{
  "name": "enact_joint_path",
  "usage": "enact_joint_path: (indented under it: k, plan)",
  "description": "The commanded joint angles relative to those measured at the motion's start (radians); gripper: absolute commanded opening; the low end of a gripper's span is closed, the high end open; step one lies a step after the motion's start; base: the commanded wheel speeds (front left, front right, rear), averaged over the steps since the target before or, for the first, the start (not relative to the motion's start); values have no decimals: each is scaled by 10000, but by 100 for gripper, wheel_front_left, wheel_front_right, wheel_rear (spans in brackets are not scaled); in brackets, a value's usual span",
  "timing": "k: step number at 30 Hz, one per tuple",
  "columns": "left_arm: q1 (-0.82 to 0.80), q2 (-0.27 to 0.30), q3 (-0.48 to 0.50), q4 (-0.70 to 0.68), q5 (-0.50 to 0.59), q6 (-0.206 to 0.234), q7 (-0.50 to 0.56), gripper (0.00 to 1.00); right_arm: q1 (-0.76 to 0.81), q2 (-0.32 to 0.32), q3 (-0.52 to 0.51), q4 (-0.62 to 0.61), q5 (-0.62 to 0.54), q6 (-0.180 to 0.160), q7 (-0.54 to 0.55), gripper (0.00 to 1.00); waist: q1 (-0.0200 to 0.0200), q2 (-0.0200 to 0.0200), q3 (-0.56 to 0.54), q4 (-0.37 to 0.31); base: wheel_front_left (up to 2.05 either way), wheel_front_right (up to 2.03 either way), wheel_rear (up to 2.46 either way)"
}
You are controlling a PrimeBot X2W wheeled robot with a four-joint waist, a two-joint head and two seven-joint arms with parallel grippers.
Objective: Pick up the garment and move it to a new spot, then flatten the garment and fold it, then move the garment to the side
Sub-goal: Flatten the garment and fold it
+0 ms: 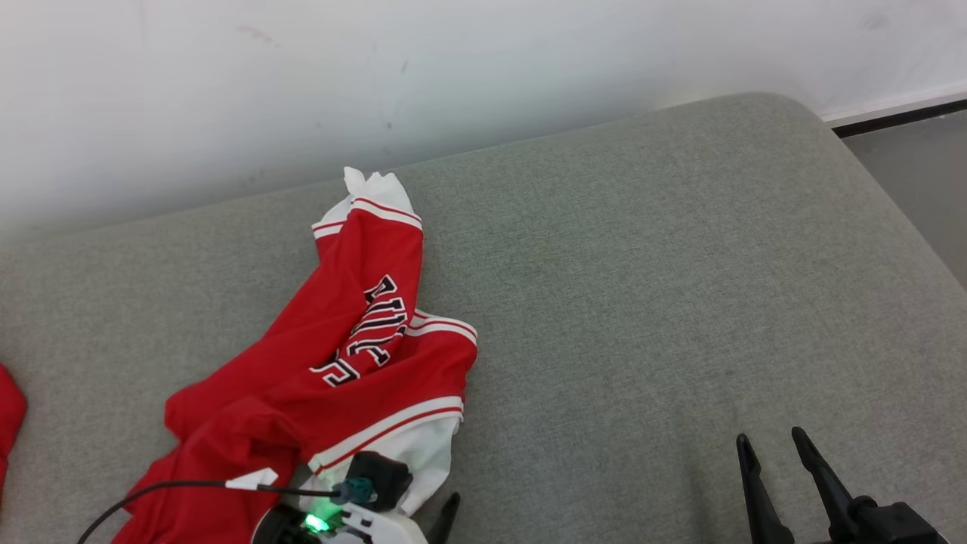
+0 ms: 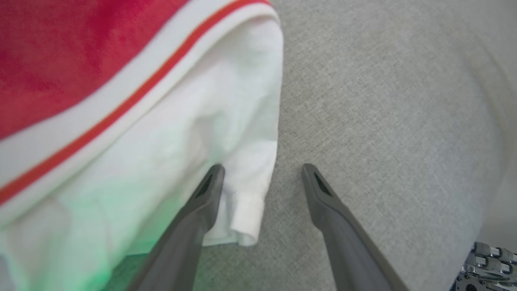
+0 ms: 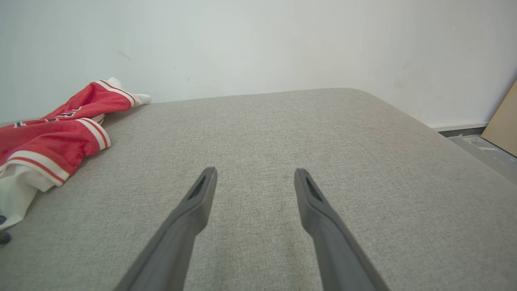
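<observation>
Since the left gripper (image 2: 263,169) hangs with its jaws spread wide and nothing between the pads, no grip is made yet. In the left wrist view one finger sits over a white sleeve (image 2: 194,133). The other sits over bare grey cushion (image 1: 680,264), and the sleeve's hemmed cuff (image 2: 247,218) lies in the gap. I cannot tell whether the fingertips touch the cloth.

Outward from the cuff:
- The sleeve joins the red jersey (image 1: 340,355) at a white-and-red striped band.
- The jersey lies crumpled, not flat.
- Its long axis runs on a diagonal from the near left of the cushion, by the left arm, up and away to a white tip close to the wall (image 1: 227,91).
- Black-and-white lettering shows about midway along it.

The right gripper (image 1: 772,442) is also wide open and empty. It hovers over bare cushion, well apart from the jersey, which lies off to its left.

Judgement:
- The left arm is much the nearer, and the cuff is the likely first hold.
- The pick-up has not begun.
- A hold on the cuff alone may drag the body behind, trailing and bunched.
</observation>
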Motion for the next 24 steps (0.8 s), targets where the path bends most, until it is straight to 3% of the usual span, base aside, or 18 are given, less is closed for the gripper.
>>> enact_joint_path:
  k: [1,2,3,9,15,19,24]
  plan:
    - [76,11,-70,594,-49,-32,124,27,-135,-47,36,33,-5,-19,8,100,0,-1,-20,28,0,0,0]
    - [80,-56,-53,744,-139,-89,126,7,-151,-50,54,45,-2,-19,8,100,0,-1,-31,33,0,0,0]
    - [71,-98,-115,875,-158,-154,177,0,-163,-55,74,57,1,-19,8,100,0,-1,-49,31,0,0,0]
    - [32,-507,166,1051,-635,-529,-148,0,-154,-135,131,96,15,-19,8,100,0,-1,-146,-45,0,0,0]
    - [-764,-915,147,140,-500,-1047,-354,0,-125,-143,176,152,34,-19,8,100,0,-1,-261,-187,0,0,0]
    - [-1504,-1500,-174,-315,-408,-1423,28,0,-268,-114,274,176,40,-19,8,100,0,-1,-248,-371,0,0,0]
    - [-2547,-2361,-482,77,-267,-1823,506,0,-517,-61,415,184,93,-19,8,100,0,-1,-85,-836,0,0,0]
